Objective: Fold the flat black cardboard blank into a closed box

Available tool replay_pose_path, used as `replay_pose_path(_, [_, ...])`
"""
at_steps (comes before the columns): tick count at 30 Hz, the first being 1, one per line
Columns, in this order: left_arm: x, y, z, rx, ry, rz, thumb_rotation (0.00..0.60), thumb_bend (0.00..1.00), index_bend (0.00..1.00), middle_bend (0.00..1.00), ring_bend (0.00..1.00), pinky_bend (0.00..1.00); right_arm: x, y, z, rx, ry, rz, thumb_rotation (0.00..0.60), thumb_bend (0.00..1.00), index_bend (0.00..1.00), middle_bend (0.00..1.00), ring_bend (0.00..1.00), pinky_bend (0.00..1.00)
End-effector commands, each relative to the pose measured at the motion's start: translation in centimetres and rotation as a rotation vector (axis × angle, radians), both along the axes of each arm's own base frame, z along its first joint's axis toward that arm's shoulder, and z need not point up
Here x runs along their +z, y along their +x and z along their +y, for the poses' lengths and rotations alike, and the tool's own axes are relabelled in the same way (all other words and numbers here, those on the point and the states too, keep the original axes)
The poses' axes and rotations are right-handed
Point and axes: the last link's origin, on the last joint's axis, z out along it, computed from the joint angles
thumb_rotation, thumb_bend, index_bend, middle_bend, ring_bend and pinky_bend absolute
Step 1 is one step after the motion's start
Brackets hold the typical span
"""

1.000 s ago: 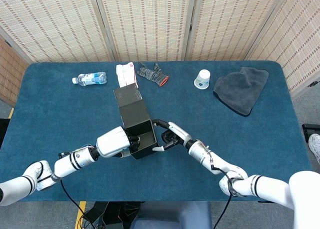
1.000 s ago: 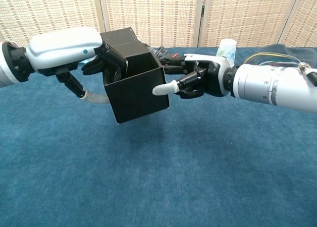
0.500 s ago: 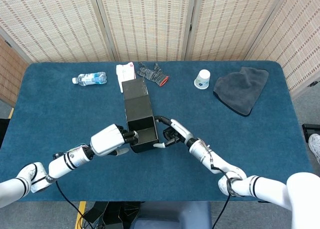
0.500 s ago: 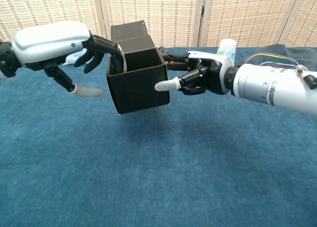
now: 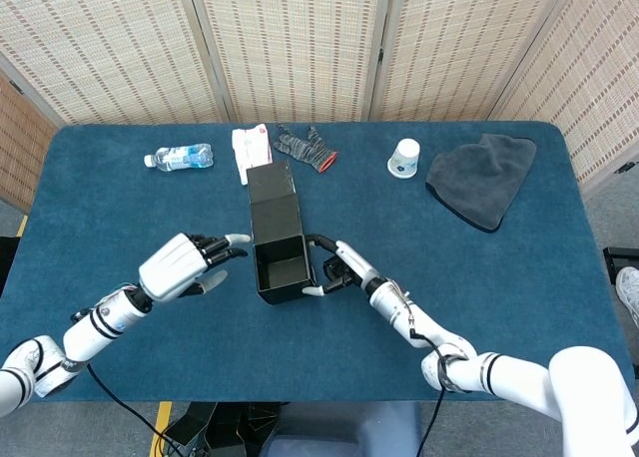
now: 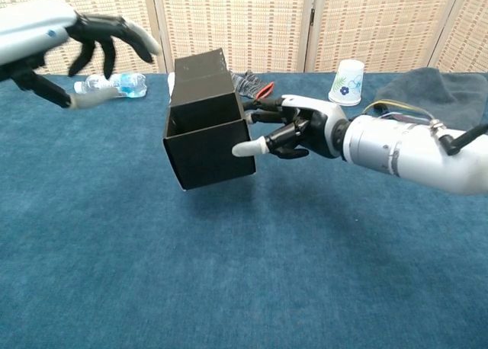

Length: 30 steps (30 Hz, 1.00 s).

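Observation:
The black cardboard box [image 5: 278, 247] [image 6: 206, 147] is partly folded, open at the top with a closed wall facing me and a flap standing at its far end. My right hand [image 5: 334, 269] [image 6: 293, 132] grips its right wall near the front end, thumb on the front edge and fingers along the side. In the chest view the near end looks raised slightly off the table. My left hand [image 5: 185, 262] [image 6: 91, 33] hovers to the left of the box with fingers spread, touching nothing.
Along the far edge of the blue table lie a water bottle [image 5: 180, 157] [image 6: 107, 84], a white packet [image 5: 252, 148], a grey glove [image 5: 307, 147], a paper cup [image 5: 403, 159] [image 6: 345, 82] and a dark grey cloth [image 5: 481, 178].
My left hand has let go of the box and drawn back to the left, fingers spreading. The box has swung straighter and is now held by the right hand alone.

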Motion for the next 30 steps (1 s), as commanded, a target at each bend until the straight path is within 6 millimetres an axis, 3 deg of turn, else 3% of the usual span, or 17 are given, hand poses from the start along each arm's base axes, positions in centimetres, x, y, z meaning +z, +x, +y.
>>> replay_pose_path(1, [1.3, -1.0, 0.0, 0.031, 0.034, -0.033, 0.600, 0.41, 0.27, 0.22, 0.49, 0.69, -1.1, 0.4, 0.2, -0.002, -0.003, 0.013, 0.600, 0.36, 0.41, 0.32, 0.80, 1.00])
replay_pose_path(9, [2.8, -3.0, -0.7, 0.086, 0.071, -0.075, 0.600, 0.41, 0.27, 0.22, 0.49, 0.69, -3.8, 1.1, 1.7, 0.010, -0.001, 0.045, 0.600, 0.24, 0.20, 0.17, 0.74, 1.00])
replay_pose_path(15, [3.0, -3.7, -1.2, 0.099, 0.078, -0.095, 0.600, 0.41, 0.26, 0.22, 0.49, 0.69, -4.3, 1.1, 2.6, 0.024, -0.014, 0.065, 0.600, 0.10, 0.01, 0.03, 0.68, 1.00])
replay_pose_path(22, [3.0, -4.3, -1.6, 0.117, 0.073, -0.110, 0.600, 0.41, 0.25, 0.22, 0.49, 0.69, -3.7, 0.5, 3.8, 0.043, -0.017, 0.106, 0.600, 0.02, 0.00, 0.00, 0.64, 1.00])
replay_pose_path(30, [3.2, -4.4, -2.1, 0.161, 0.053, -0.160, 0.600, 0.41, 0.25, 0.22, 0.49, 0.68, -1.2, -0.8, 5.3, 0.000, 0.006, 0.143, 0.600, 0.00, 0.00, 0.00, 0.63, 1.00])
